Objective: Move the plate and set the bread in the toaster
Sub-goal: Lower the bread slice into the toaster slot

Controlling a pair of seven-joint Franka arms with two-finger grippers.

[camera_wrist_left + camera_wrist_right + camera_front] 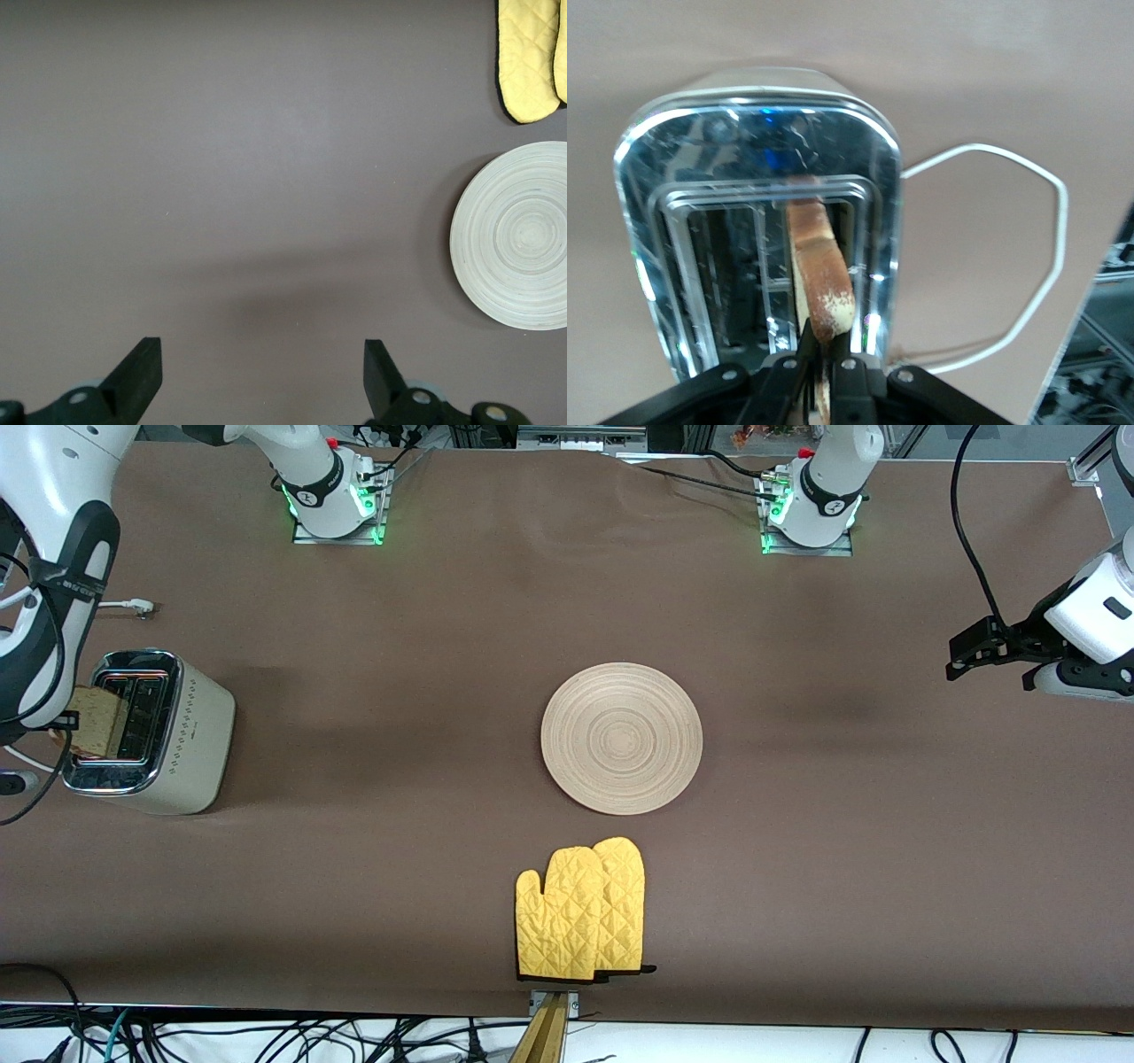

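At the left edge of the front frame, the right tool (62,731) is hanging over the toaster (151,731), its fingers pinching together on the bread (93,722). The slice is standing on edge above the chrome top, and in the right wrist view the bread (819,283) is lining up over one of the two slots, its lower end clamped between the black fingers (799,354) of the right tool (819,367). The toaster (757,221) is filling the middle of that frame, and its white power cord (1028,266) is looping across the tabletop (966,80) at the right side of it.

The plate (621,738) is lying flat and bare at the centre of the front frame. Just below it, a pair of yellow quilted oven mitts (582,911) is lying near the bottom edge of the brown tabletop (842,850).

The left tool (979,646) is waiting at the right edge of the front frame, over bare tabletop. In the left wrist view the left tool (263,376) is showing its fingers (137,372) spread wide apart with nothing between them, the plate (514,235) at the right edge and the oven mitts (530,57) in the upper right corner.
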